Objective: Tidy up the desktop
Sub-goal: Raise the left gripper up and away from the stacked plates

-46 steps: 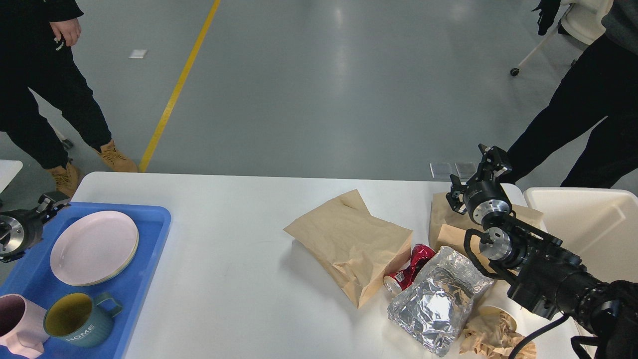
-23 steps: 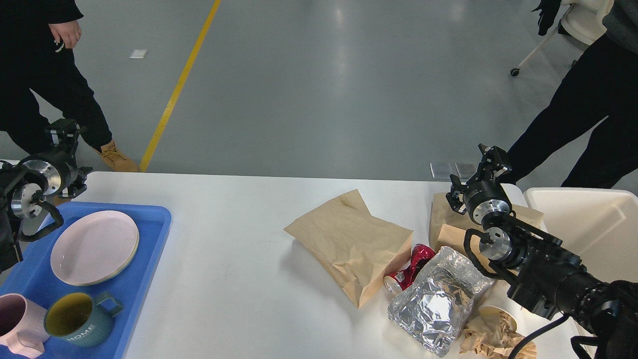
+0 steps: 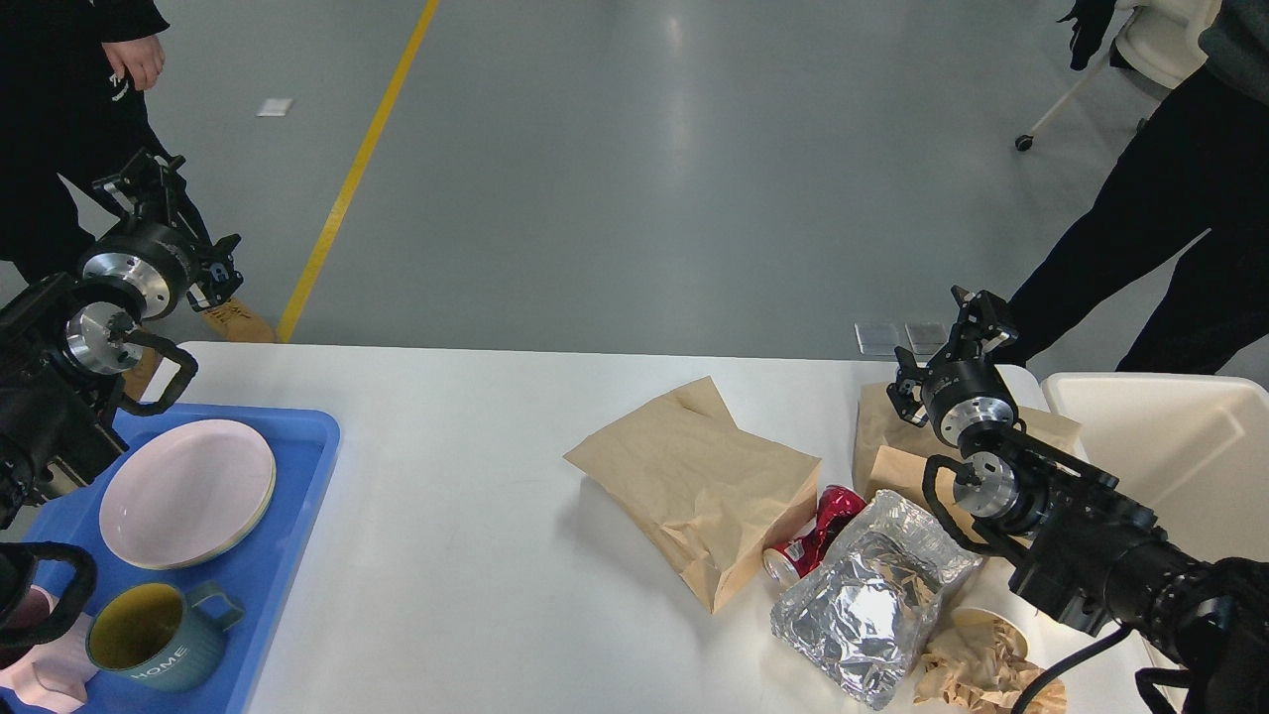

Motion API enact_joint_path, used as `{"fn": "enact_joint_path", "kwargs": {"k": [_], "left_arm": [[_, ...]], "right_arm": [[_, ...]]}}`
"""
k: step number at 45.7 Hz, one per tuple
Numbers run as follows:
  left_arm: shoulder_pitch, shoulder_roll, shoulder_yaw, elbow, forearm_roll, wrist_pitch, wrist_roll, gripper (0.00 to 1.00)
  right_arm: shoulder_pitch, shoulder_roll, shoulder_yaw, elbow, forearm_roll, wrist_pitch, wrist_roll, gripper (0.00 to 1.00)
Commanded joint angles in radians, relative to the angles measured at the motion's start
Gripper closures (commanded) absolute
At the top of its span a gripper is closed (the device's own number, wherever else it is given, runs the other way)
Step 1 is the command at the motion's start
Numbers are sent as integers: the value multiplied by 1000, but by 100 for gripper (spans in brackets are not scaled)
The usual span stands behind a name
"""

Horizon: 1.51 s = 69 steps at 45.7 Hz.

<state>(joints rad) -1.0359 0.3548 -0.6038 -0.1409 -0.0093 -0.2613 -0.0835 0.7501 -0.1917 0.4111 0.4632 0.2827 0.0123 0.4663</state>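
Since the earlier frames the left gripper (image 3: 149, 178) has risen from the left edge by the blue tray (image 3: 297, 436) to the upper left of the frame, where it now hangs above the far left corner of the desktop (image 3: 456, 555); it is seen dark against a bystander's black trousers, so whether its fingers are apart cannot be told, and nothing shows in its grasp. The right gripper (image 3: 977, 312) has not shifted: it sits at the middle right, over the far right edge of the desktop, holding nothing, its fingers spread wide open. The desktop fills the lower half of the frame. At lower left the tray carries a pink plate (image 3: 186, 493), a teal mug (image 3: 159, 635) and a pink mug (image 3: 45, 669). Right of centre lie a brown paper bag (image 3: 694, 486), a crushed red can (image 3: 813, 540), a crumpled foil bag (image 3: 867, 595) and a second paper bag (image 3: 892, 441), with crumpled brown paper (image 3: 977, 659) at the lower right. A cream bin (image 3: 1170, 446) stands at the right edge.
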Motion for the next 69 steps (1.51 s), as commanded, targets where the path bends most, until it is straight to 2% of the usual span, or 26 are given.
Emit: {"fn": "enact_joint_path", "kwargs": {"k": [1, 12, 16, 26, 31, 39, 49, 52, 55, 58, 69], "left_arm": [[-7, -25, -4, 0, 0, 1, -70, 4], [7, -114, 2, 1, 0, 1, -240, 4], [25, -120, 6, 0, 0, 1, -254, 4], [74, -120, 18, 0, 5, 1, -256, 4], [103, -117, 18, 0, 6, -3, -278, 4], [126, -122, 21, 1, 14, -1, -349, 4], [128, -126, 22, 0, 15, -1, -406, 4], [131, -137, 22, 0, 15, -3, -461, 4], [132, -158, 21, 0, 12, -3, -542, 4], [134, -162, 21, 0, 12, -3, -588, 4], [181, -169, 21, 0, 15, -3, -596, 4]], "right_arm": [[0, 0, 0, 0, 1, 0, 0, 0], [0, 0, 0, 0, 0, 0, 0, 0], [0, 1, 0, 0, 1, 0, 0, 0], [0, 1, 0, 0, 0, 0, 0, 0], [0, 0, 0, 0, 0, 0, 0, 0], [0, 0, 0, 0, 0, 0, 0, 0], [0, 0, 0, 0, 1, 0, 0, 0], [0, 1, 0, -1, 0, 0, 0, 0], [0, 0, 0, 0, 0, 0, 0, 0], [0, 1, 0, 0, 0, 0, 0, 0], [0, 0, 0, 0, 0, 0, 0, 0]]}}
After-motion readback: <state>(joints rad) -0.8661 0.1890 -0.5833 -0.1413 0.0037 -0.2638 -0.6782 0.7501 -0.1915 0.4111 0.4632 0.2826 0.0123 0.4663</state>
